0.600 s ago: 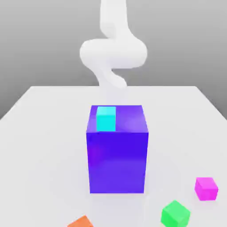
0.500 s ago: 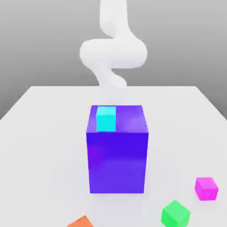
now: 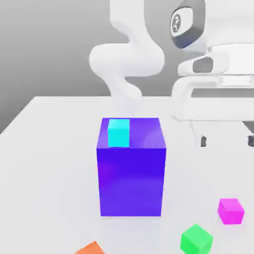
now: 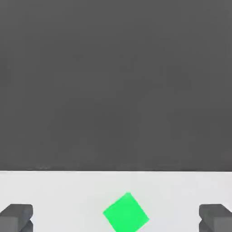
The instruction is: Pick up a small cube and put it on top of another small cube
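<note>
One magenta cube (image 3: 230, 212) is lying on the desk (image 3: 54, 173), near the green cube (image 3: 196, 240), toward the exterior view's right. Pincer (image 3: 226, 141) is hanging above desk level, higher than the magenta cube in the exterior view, not touching it. Fingers are spreading wide, nothing between them. Arm (image 3: 128, 59): hand is pointing down, fingertips lowest, at the exterior view's right. Cyan cube (image 3: 118, 133) is sitting on the big blue-violet block (image 3: 131, 181). Orange piece (image 3: 91, 248) is showing at the exterior view's bottom edge.
</note>
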Robot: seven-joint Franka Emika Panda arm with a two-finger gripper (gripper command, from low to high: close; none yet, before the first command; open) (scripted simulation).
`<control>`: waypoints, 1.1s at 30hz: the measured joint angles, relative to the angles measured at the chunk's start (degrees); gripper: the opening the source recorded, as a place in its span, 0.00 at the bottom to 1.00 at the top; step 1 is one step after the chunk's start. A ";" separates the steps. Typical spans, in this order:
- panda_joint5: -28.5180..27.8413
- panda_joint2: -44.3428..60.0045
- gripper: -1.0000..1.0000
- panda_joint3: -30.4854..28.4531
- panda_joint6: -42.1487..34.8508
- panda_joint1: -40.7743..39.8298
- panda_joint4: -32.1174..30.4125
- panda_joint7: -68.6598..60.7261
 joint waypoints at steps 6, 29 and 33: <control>-4.14 12.69 0.50 0.33 4.85 6.05 -2.13 9.69; -2.25 17.12 0.00 -1.34 4.67 6.25 -1.25 5.93; 0.83 15.36 0.00 -2.50 0.40 0.46 1.57 -4.51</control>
